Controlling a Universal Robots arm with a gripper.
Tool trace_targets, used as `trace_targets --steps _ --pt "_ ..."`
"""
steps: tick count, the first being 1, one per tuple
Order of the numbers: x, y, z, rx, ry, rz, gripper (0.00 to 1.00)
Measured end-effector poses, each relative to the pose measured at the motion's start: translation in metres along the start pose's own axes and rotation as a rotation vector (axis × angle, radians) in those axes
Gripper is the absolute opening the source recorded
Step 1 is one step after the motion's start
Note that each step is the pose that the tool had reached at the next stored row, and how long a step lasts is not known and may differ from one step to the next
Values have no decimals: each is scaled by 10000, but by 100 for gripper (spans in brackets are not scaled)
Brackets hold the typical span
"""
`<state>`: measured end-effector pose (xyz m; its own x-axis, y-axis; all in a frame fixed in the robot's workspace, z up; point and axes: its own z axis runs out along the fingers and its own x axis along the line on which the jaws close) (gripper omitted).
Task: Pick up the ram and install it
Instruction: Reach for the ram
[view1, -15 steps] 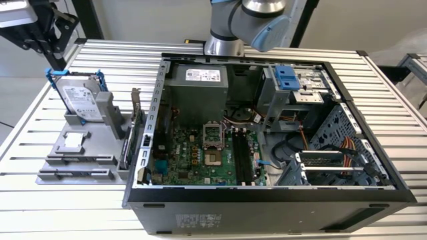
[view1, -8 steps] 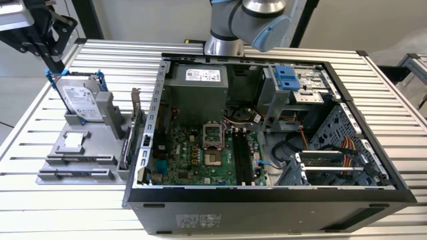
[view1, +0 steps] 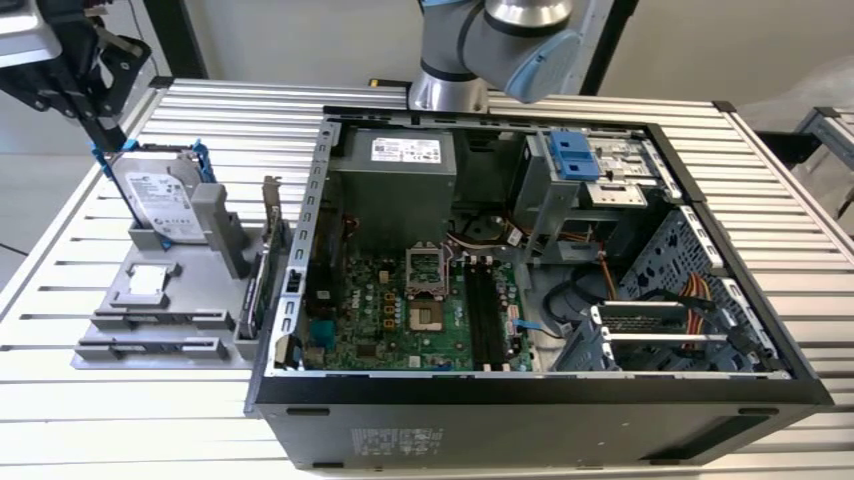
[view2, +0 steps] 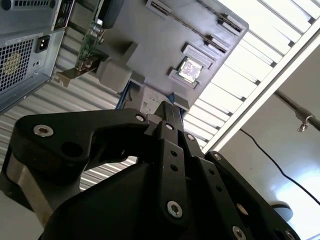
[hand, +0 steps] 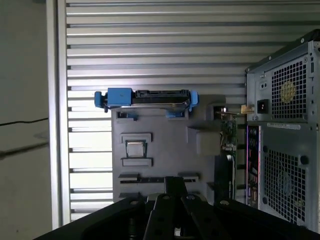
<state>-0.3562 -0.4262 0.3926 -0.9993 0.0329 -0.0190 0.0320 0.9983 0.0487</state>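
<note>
Ram (view1: 251, 300), as far as can be judged: thin dark strip standing on its long edge in the low slotted holders at the near end of the grey holder block (view1: 200, 295), on the exterior view's left. Not touched yet.

Gripper (view1: 104, 135) high over the far end of the holder block, above the upright hard drive (view1: 160, 200), well apart from the ram. Fingers (view2: 169, 112) pressed together and pinching nothing, the same in both wrist views.

Probably very light and stiff, but thin and fragile; likely to crack if twisted. Smooth faces, so perhaps slippery under a weak grip. Best to hold across the two flat faces near the middle of the upper edge, away from the lower contact edge, and without crushing the chips. Must be kept straight for the long slots (view1: 481, 315) on the green motherboard (view1: 374, 310).
</note>
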Motion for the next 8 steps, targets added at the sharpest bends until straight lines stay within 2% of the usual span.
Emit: trace_targets --steps 8 --pt "-2 -79 -4 0 0 0 0"
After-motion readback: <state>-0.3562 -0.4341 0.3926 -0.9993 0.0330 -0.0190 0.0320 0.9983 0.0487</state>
